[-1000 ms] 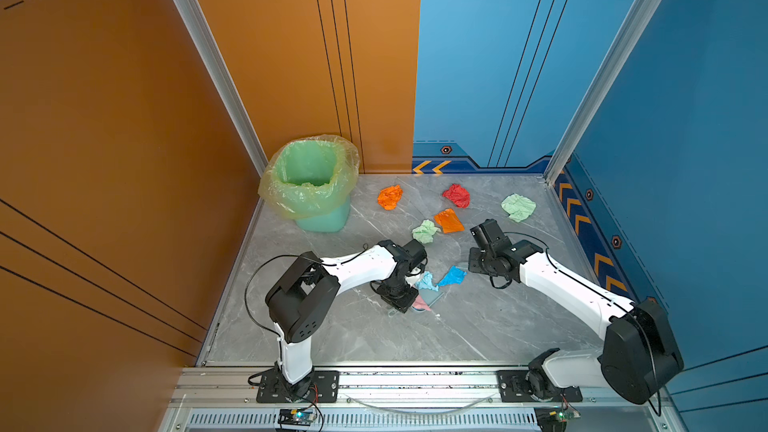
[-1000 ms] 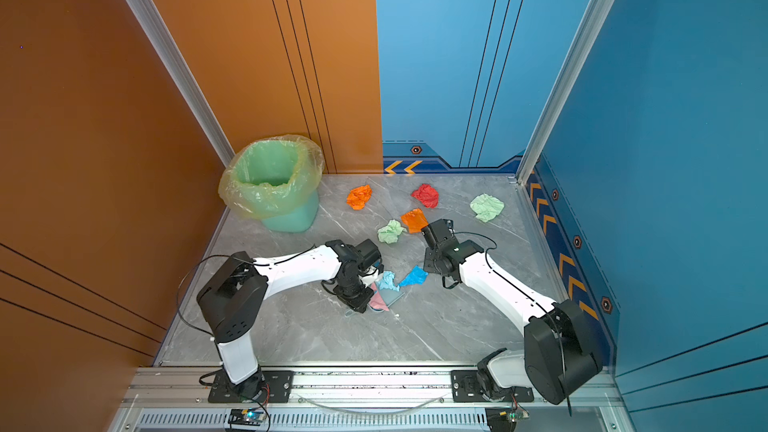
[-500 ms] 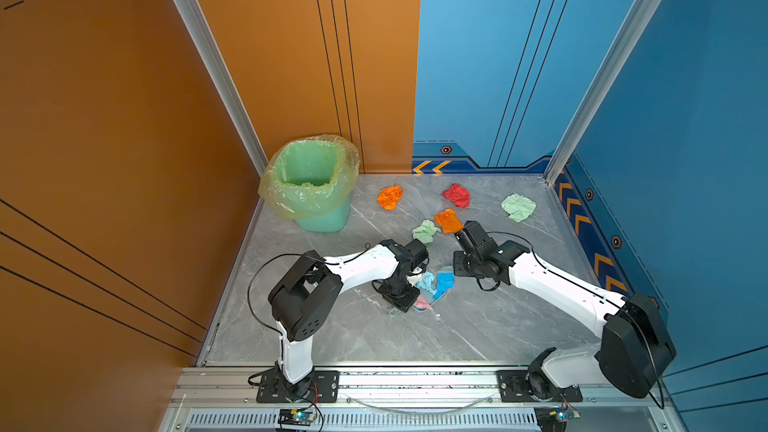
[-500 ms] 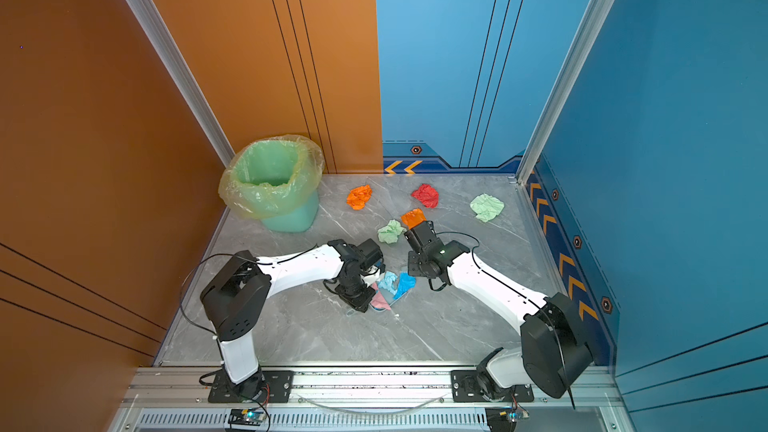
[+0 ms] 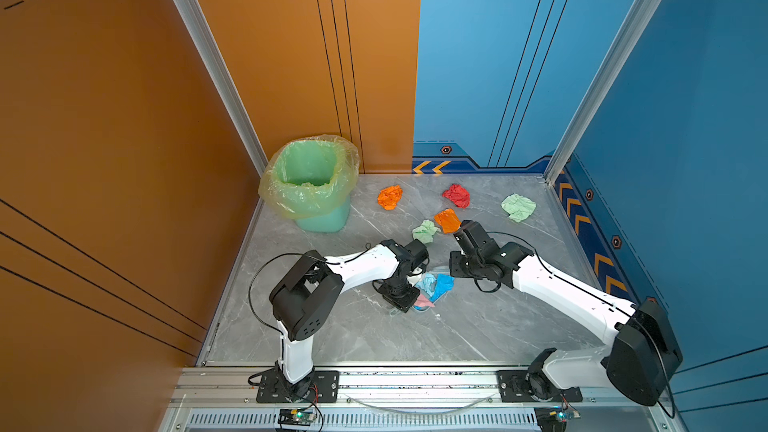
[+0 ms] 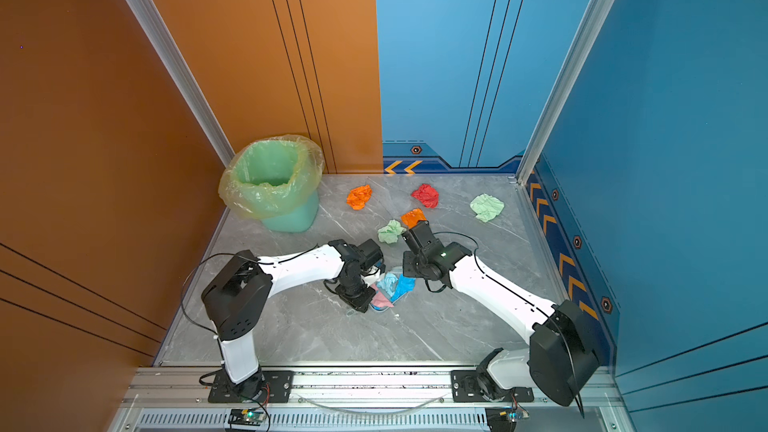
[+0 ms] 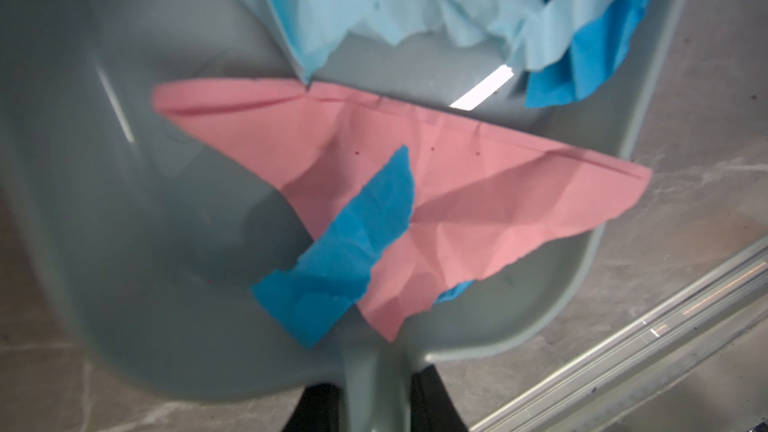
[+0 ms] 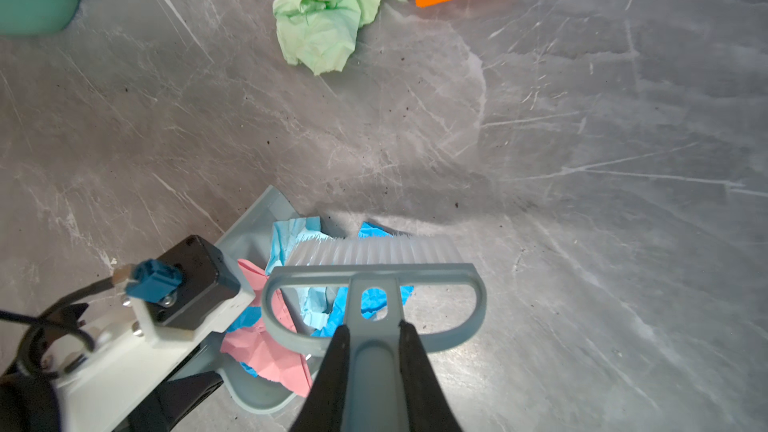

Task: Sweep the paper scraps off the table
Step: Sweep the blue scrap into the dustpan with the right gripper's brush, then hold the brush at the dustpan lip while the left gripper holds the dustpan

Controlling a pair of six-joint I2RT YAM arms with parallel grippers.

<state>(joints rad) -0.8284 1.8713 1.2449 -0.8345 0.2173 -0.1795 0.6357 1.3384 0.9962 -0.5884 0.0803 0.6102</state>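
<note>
In pan: pink scrap, blue scraps | loose on table: five scraps | left claw clamps pan handle | right claw clamps brush

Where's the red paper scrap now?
In both top views the red scrap lies at the table's back, orange scrap on its left, pale green scrap on its right.

On the grey, white-veined marble-patterned table, five crumpled paper scraps lie loose toward the back: an orange ball, a red ball, a pale green ball near the right edge, and a flatter orange piece just beside a second pale green wad. Torn light blue, bright blue and pink pieces lie piled in a grey-blue plastic dustpan.
</note>
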